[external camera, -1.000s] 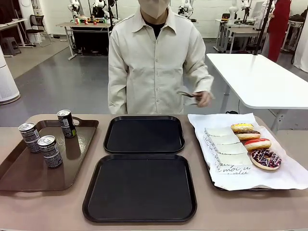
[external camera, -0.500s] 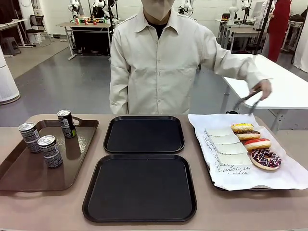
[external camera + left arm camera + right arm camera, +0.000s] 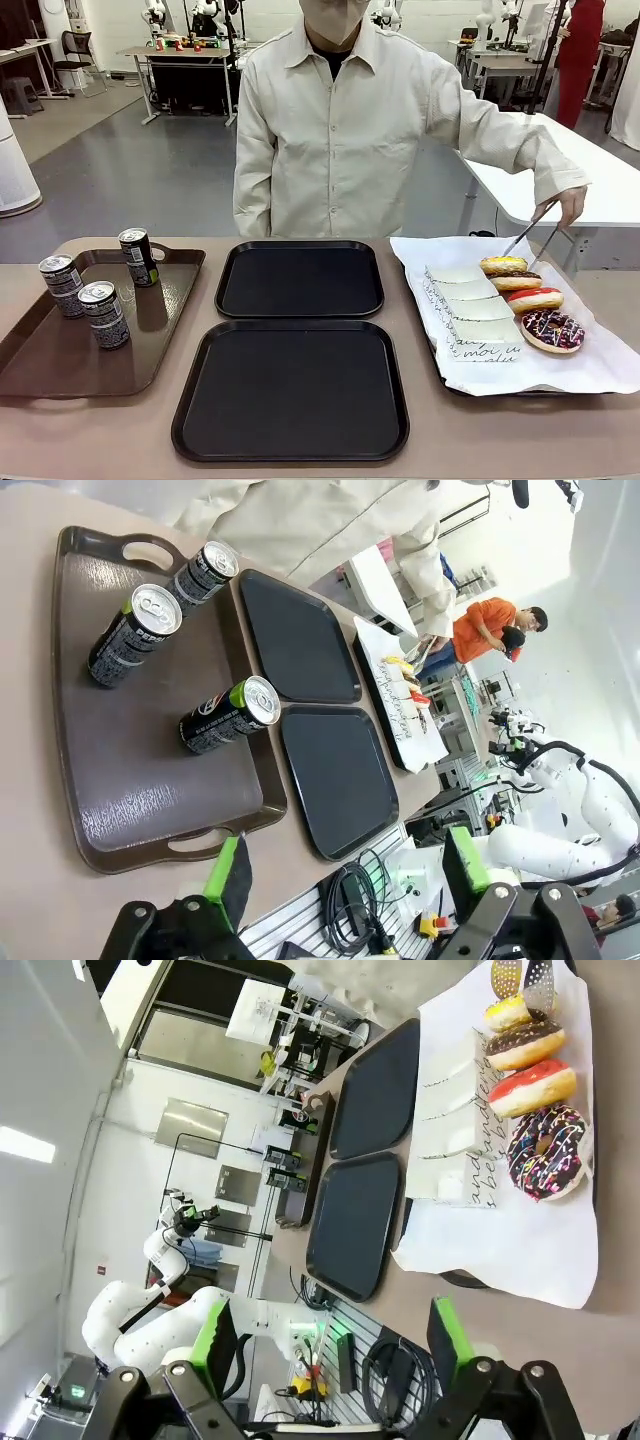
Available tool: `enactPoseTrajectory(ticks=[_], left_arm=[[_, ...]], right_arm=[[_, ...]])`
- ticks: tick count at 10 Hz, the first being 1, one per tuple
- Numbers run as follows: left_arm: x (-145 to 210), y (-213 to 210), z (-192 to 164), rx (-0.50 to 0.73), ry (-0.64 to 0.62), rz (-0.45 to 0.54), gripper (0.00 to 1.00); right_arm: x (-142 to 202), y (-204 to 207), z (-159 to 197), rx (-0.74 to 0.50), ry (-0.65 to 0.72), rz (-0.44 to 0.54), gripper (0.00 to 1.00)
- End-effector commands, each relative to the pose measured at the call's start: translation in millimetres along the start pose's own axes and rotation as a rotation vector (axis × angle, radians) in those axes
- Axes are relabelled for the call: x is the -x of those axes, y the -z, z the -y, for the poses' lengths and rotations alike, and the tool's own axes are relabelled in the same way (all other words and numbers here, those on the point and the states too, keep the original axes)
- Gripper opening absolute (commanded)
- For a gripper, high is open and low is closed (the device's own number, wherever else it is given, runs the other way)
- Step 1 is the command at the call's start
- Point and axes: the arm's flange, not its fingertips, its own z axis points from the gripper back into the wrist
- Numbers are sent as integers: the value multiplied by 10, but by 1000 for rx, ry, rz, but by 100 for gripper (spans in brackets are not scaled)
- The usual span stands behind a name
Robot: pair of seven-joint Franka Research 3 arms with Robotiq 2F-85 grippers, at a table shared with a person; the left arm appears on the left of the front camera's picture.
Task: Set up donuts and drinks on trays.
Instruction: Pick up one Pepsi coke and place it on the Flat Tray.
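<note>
Metal tongs (image 3: 528,231) in the person's hand (image 3: 572,205) hang just over the far end of the donuts (image 3: 533,298), a row lying front-to-back at the right of the worktop (image 3: 90,440), whereas we find the left gripper (image 3: 345,880) and right gripper (image 3: 335,1345) fingers open, empty, well away.

Far tray (image 3: 299,279), near tray (image 3: 290,390): plain black. Handled tray (image 3: 60,360): brown. Cans (image 3: 104,314): dark, silver tops, white print, green accent. Yellow-glazed donut (image 3: 503,264); chocolate donut (image 3: 516,280); red-pink donut (image 3: 534,299); dark donut (image 3: 552,330), multicoloured sprinkles. Paper holders (image 3: 478,308): white, black script. Tabletop (image 3: 500,430): tan. Left claw (image 3: 345,880): black, green pads (image 3: 224,872). Shirt (image 3: 340,130): cream.
</note>
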Motion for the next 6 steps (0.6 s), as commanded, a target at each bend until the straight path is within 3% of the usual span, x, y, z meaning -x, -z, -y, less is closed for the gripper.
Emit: enactPoseTrajectory(ticks=[1, 6], left_arm=[[-14, -15, -3, 4, 4, 14, 100], [-14, -15, -3, 4, 4, 14, 100]], right_arm=[[-37, -1, 14, -19, -22, 17, 100], [-37, -1, 14, -19, -22, 17, 100]])
